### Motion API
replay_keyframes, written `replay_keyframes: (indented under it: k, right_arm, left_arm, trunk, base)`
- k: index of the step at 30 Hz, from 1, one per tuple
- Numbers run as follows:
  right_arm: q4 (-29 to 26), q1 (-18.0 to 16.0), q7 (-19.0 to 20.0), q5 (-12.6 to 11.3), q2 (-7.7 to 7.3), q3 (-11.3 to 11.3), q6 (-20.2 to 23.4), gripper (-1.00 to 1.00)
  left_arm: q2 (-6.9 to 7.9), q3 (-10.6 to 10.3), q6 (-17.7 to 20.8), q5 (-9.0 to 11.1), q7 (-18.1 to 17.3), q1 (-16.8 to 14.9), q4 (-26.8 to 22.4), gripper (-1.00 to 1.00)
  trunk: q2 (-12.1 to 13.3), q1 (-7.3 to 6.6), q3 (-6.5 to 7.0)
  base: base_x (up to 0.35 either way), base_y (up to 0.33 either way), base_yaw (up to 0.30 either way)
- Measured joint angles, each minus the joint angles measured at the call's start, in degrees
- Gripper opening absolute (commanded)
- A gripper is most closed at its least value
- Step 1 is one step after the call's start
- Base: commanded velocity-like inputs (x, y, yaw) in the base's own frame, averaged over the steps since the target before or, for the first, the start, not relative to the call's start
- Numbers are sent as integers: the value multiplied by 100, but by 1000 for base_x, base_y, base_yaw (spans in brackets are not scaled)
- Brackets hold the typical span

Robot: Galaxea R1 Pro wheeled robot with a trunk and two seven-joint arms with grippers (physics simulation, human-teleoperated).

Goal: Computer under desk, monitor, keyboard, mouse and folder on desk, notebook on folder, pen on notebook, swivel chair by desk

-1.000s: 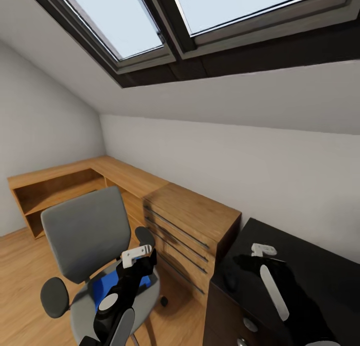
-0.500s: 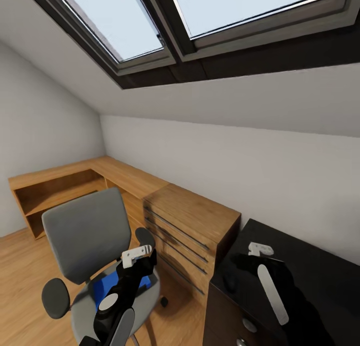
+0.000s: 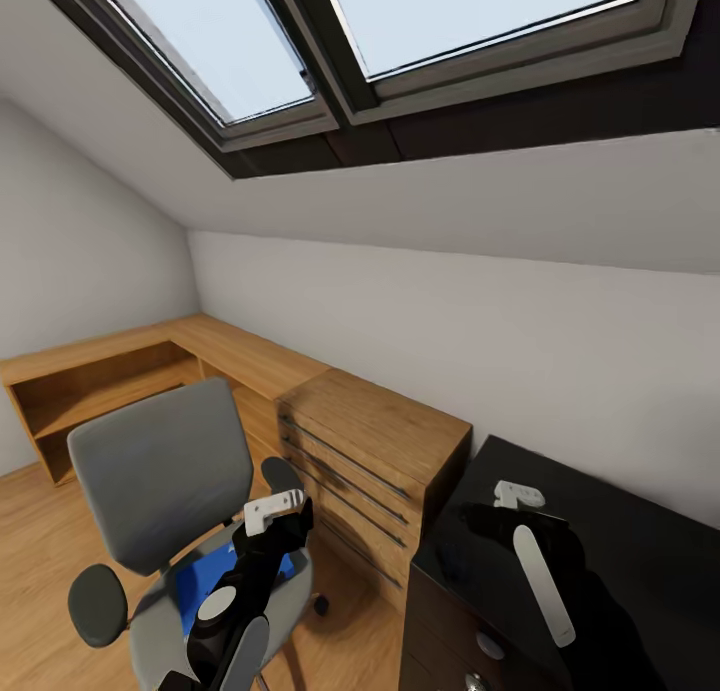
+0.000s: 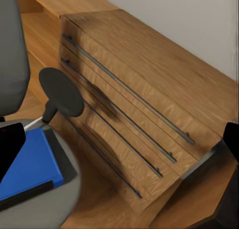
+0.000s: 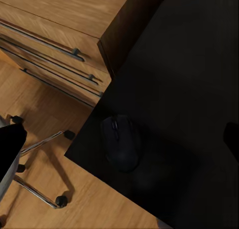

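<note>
Blue and flat, the folder lies on the grey seat of the swivel chair, its dark edge plain in the left wrist view. My left gripper hangs above that seat; my right gripper hovers over the black desk; whether either set of fingers is spread or pressed together I cannot tell. Looking down from the right wrist, I see a black mouse resting near the desk's corner edge, and the chair's chrome legs and casters on the wood floor. Between chair and desk stands the light wood cabinet with bar handles, bare floor running along its front.
</note>
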Motion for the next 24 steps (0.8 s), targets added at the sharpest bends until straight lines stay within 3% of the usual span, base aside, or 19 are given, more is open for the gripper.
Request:
replay_keyframes:
  k: [13, 24]
  right_arm:
    - [3, 0, 3, 0, 0, -2, -7, 100]
    - [39, 0, 7, 2, 10, 9, -34, 100]
  left_arm:
    - [0, -9, 0, 0, 0, 9, 0, 100]
    - [-1, -9, 1, 0, 0, 9, 0, 100]
  trunk:
    - [0, 0, 63]
    - [0, 0, 115]
  base:
    - [0, 3, -253]
    - [0, 137, -258]
